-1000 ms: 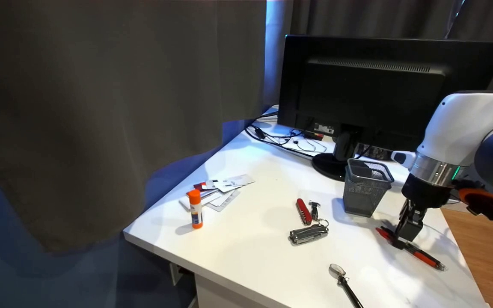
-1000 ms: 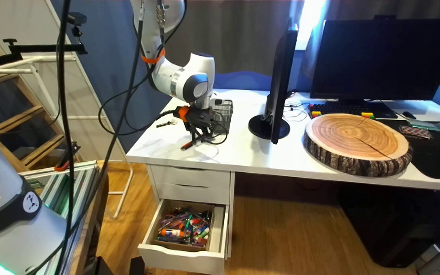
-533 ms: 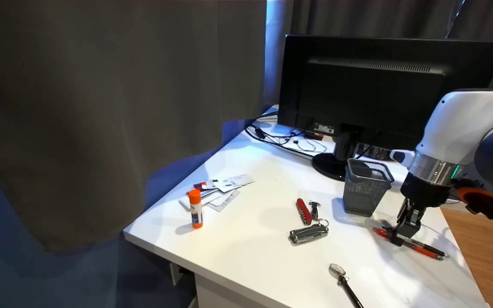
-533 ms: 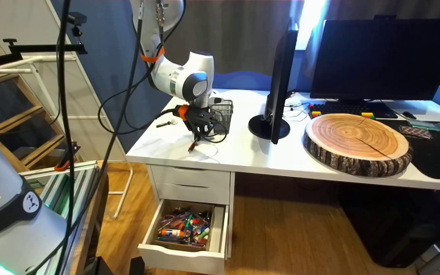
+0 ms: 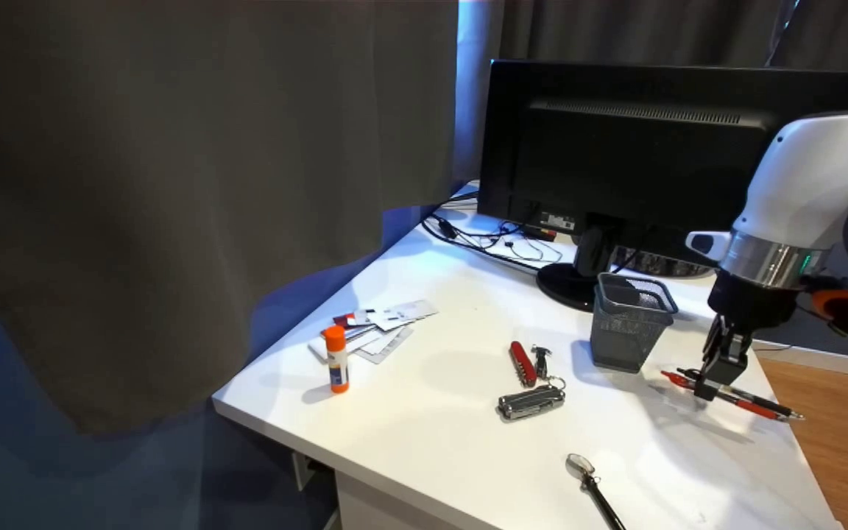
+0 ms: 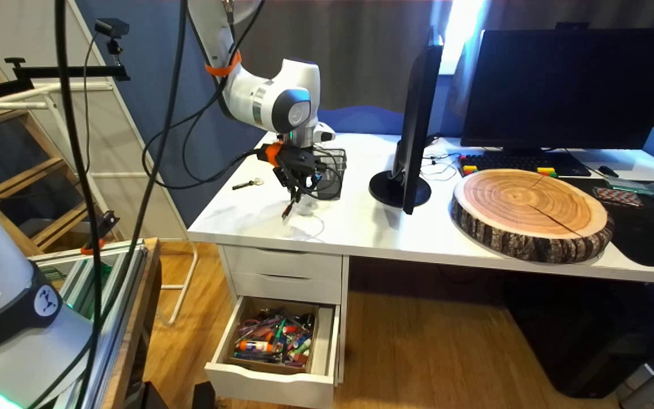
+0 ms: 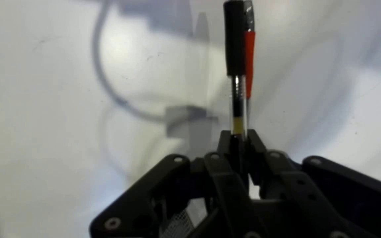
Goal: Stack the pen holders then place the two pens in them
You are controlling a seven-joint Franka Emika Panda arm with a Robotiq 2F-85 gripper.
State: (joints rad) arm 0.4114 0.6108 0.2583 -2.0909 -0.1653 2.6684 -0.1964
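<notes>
The pen holders (image 5: 629,327) are dark grey mesh cups that look nested as one upright stack on the white desk. They also show in an exterior view (image 6: 331,173), partly behind my arm, and a bit of mesh shows in the wrist view (image 7: 179,224). My gripper (image 7: 239,142) is shut on two pens side by side, a black pen (image 7: 235,43) and a red pen (image 7: 249,62). In an exterior view my gripper (image 5: 705,386) holds them roughly level, a little above the desk, on the near right side of the holders. Their middles are hidden by the fingers.
A black monitor (image 5: 659,147) stands behind the holders. A red pocket knife (image 5: 522,364), a silver multitool (image 5: 531,403), a black-handled tool (image 5: 597,493), a glue stick (image 5: 336,361) and cards (image 5: 394,315) lie left. A wood slab (image 6: 531,204) lies farther along the desk.
The pens were low at the desk between the fingers; they turned slightly and came together. My gripper has since risen with both pens, moving right in an exterior view. The holders have not moved.
</notes>
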